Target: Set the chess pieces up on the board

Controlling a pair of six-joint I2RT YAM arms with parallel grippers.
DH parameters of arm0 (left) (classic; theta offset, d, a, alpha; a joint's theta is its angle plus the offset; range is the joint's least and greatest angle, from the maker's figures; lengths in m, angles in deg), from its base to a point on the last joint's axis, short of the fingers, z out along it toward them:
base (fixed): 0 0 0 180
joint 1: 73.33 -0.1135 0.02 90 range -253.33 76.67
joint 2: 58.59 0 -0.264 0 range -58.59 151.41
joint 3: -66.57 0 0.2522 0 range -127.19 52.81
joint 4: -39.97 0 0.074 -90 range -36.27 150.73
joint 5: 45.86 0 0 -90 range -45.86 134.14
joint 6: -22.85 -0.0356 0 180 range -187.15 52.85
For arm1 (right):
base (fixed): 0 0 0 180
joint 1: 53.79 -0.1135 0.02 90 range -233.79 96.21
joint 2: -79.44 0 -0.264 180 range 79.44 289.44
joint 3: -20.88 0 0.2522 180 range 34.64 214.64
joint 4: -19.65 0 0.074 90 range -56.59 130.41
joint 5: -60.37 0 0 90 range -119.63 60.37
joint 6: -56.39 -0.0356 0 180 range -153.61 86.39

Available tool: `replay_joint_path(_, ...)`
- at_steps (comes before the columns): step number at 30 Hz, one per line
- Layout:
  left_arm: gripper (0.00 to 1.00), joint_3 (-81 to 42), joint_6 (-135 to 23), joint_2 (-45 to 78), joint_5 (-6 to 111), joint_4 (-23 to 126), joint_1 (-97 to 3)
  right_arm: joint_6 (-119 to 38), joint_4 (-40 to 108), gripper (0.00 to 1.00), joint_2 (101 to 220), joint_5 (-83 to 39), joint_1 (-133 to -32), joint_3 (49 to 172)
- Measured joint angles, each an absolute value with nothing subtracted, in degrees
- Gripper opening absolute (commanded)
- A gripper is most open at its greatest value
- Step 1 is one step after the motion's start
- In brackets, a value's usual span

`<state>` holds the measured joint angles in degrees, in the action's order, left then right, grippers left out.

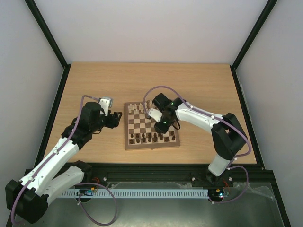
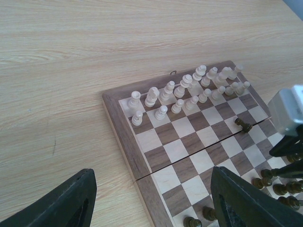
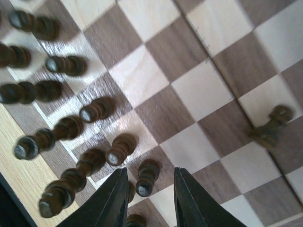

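Observation:
The board [image 1: 151,145] lies mid-table between my arms. Cream chess pieces [image 1: 137,109] fill its far rows and dark ones [image 1: 149,137] line its near rows. In the left wrist view the cream pieces [image 2: 187,87] stand in two rows, and one dark pawn [image 2: 244,125] stands alone mid-board. My left gripper [image 2: 152,172] hangs open over the board's left border [image 2: 120,127], holding nothing. My right gripper [image 3: 149,177] is open low over the dark rows. A dark pawn [image 3: 147,177] stands between its fingers with a gap on each side. The lone pawn [image 3: 271,126] stands to its right.
Several dark pieces [image 3: 71,127] crowd close to the left of my right gripper's fingers. The board's fold seam [image 2: 199,151] runs across its middle. Black frame posts [image 1: 47,33] and white walls enclose the wooden table [image 1: 94,85].

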<state>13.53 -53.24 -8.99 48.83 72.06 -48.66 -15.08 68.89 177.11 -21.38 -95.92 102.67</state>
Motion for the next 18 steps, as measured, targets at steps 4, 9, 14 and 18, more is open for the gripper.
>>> replay_joint_path(4,0.69,13.5,-53.2,-9.0,48.9,72.1,-48.7,-15.8,69.2,0.30,176.3,-21.5,-95.3,105.6)
replay_joint_path(9,0.70,13.5,-53.2,-9.0,49.2,72.1,-48.7,-17.4,68.9,0.37,176.1,-24.0,-93.7,107.1)
replay_joint_path(14,0.70,13.6,-53.2,-9.0,49.3,72.1,-48.7,-18.5,67.6,0.39,177.3,-27.5,-92.4,107.1)
replay_joint_path(18,0.70,13.6,-53.2,-9.0,49.6,72.1,-48.7,-19.3,66.6,0.46,179.4,-28.6,-92.4,107.1)
